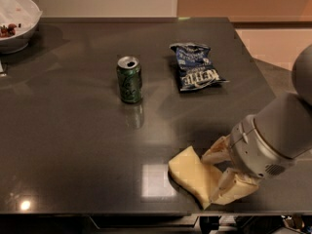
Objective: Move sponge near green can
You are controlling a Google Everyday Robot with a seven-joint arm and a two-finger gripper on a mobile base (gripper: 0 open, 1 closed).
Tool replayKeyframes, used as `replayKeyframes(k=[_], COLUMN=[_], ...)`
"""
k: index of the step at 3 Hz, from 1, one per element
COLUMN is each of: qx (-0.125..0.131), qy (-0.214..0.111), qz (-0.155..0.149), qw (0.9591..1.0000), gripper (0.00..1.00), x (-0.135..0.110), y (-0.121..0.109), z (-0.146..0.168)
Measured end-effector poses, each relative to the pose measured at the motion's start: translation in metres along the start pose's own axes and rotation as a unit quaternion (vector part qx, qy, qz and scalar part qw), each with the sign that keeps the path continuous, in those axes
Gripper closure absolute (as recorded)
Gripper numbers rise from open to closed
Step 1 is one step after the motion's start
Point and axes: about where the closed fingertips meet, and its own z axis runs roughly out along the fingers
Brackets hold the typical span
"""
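A cream gripper (215, 172) sits at the pale yellow sponge (189, 172) on a charcoal table (73, 145) with a patterned green can (129, 82) and blue chip bag (197, 69).
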Motion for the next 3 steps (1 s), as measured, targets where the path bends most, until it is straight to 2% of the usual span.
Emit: replayKeyframes(k=[1, 2, 3], qx=[0.002, 0.015, 0.031], qy=[0.017, 0.027, 0.022], qz=[0.0, -0.002, -0.002], qw=[0.9999, 0.9995, 0.9993], gripper=[0.87, 1.0, 1.0], x=[-0.012, -0.037, -0.059], y=[-0.011, -0.039, -0.067], z=[-0.009, -0.022, -0.028])
